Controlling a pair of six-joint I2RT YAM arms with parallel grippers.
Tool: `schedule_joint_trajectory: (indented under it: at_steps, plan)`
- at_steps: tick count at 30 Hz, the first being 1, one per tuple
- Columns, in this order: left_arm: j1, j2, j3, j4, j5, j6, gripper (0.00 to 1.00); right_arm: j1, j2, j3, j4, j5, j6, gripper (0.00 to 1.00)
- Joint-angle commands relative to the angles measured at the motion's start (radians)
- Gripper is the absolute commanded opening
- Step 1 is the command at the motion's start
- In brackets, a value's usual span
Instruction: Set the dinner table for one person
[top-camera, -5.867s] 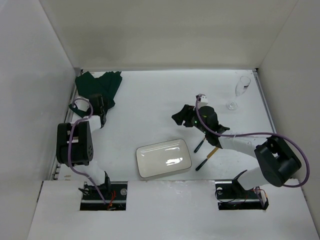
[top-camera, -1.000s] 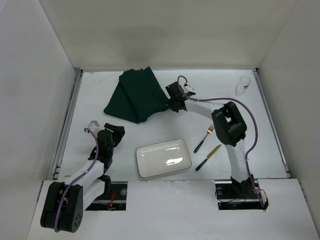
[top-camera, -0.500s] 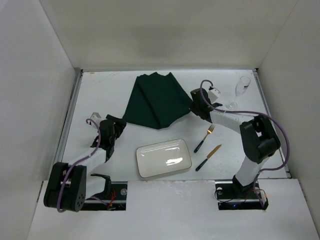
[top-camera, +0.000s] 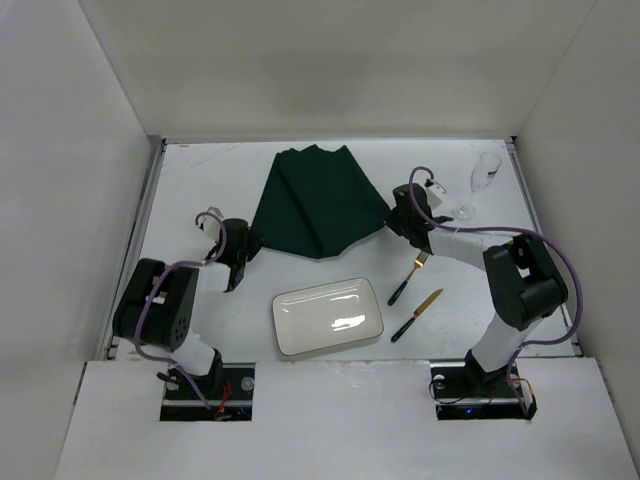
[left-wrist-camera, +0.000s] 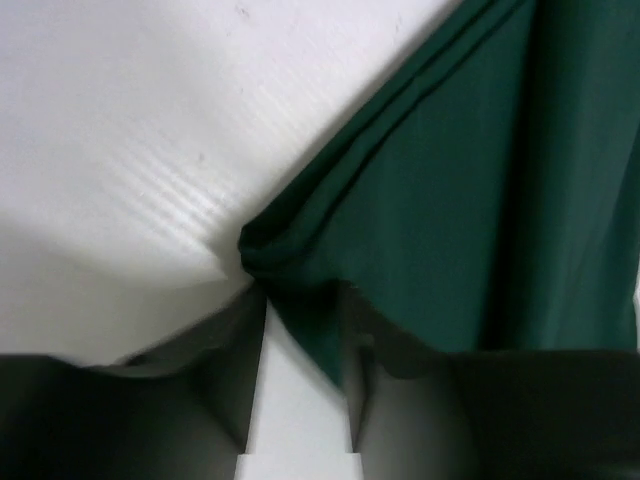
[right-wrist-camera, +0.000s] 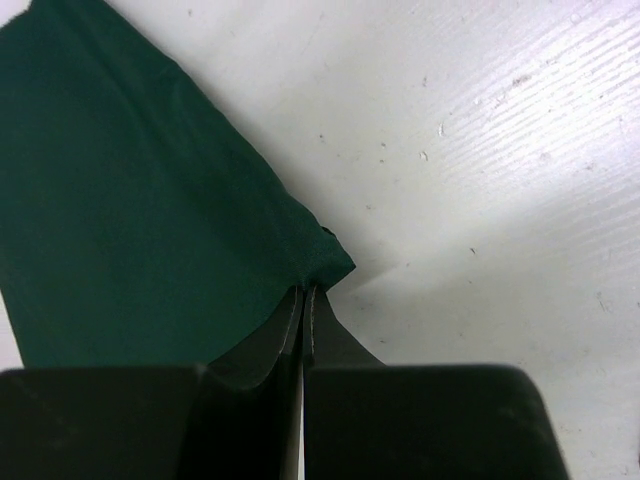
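The dark green placemat (top-camera: 318, 200) lies spread on the back middle of the white dinner table (top-camera: 200, 190). My right gripper (top-camera: 398, 212) is shut on its right corner, and the cloth (right-wrist-camera: 150, 200) is pinched at the fingertips (right-wrist-camera: 305, 290). My left gripper (top-camera: 240, 252) sits at the placemat's near-left corner. Its jaws (left-wrist-camera: 303, 290) are drawn in around the bunched cloth corner (left-wrist-camera: 290, 260), with a strip of table showing between the fingers. A white rectangular plate (top-camera: 327, 316) rests near the front centre.
A fork (top-camera: 408, 277) and a gold-bladed knife (top-camera: 417, 315) with dark handles lie right of the plate. A wine glass (top-camera: 484, 180) stands at the back right, close to the right arm. White walls enclose the table on three sides.
The right gripper dragged the placemat rightward, then slowed down. The left arm moved across to the placemat's left corner, and its wide-open jaws closed in on the cloth.
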Motion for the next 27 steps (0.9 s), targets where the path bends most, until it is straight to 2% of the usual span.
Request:
schedule_joint_trajectory:
  at_steps: [1,3,5,9,14,18,22,24,25,27]
  plan:
    - [-0.008,0.103,0.081,0.045,-0.066,-0.018,0.18,-0.027,-0.043,0.000,0.081,-0.009,-0.020,0.01]
    - [-0.003,0.114,0.092,0.065,-0.100,-0.068,0.05,-0.053,-0.046,0.004,0.075,-0.012,-0.016,0.01]
    - [0.003,0.044,0.064,0.070,-0.132,-0.098,0.01,-0.073,-0.069,-0.005,0.070,-0.008,-0.020,0.01]
    - [-0.040,-0.218,-0.043,0.005,-0.273,0.006,0.00,-0.092,-0.133,-0.080,0.035,0.012,-0.015,0.00]
    - [-0.209,-0.501,-0.173,-0.183,-0.475,0.054,0.02,-0.067,-0.198,-0.213,0.030,0.014,0.022,0.01]
    - [-0.282,-0.567,-0.195,-0.320,-0.551,0.045,0.08,-0.053,-0.230,-0.278,0.029,0.020,0.023,0.02]
    - [-0.307,-0.564,-0.212,-0.351,-0.539,0.019,0.15,-0.049,-0.262,-0.290,0.020,0.012,0.013,0.05]
    - [-0.319,-0.579,-0.212,-0.354,-0.539,0.025,0.21,-0.026,-0.290,-0.293,0.010,0.012,0.011,0.08]
    - [-0.325,-0.596,-0.212,-0.354,-0.542,0.031,0.27,-0.018,-0.304,-0.295,0.006,0.015,0.010,0.11]
    - [-0.319,-0.637,-0.206,-0.348,-0.539,0.066,0.38,-0.007,-0.325,-0.295,-0.003,0.017,-0.004,0.25]
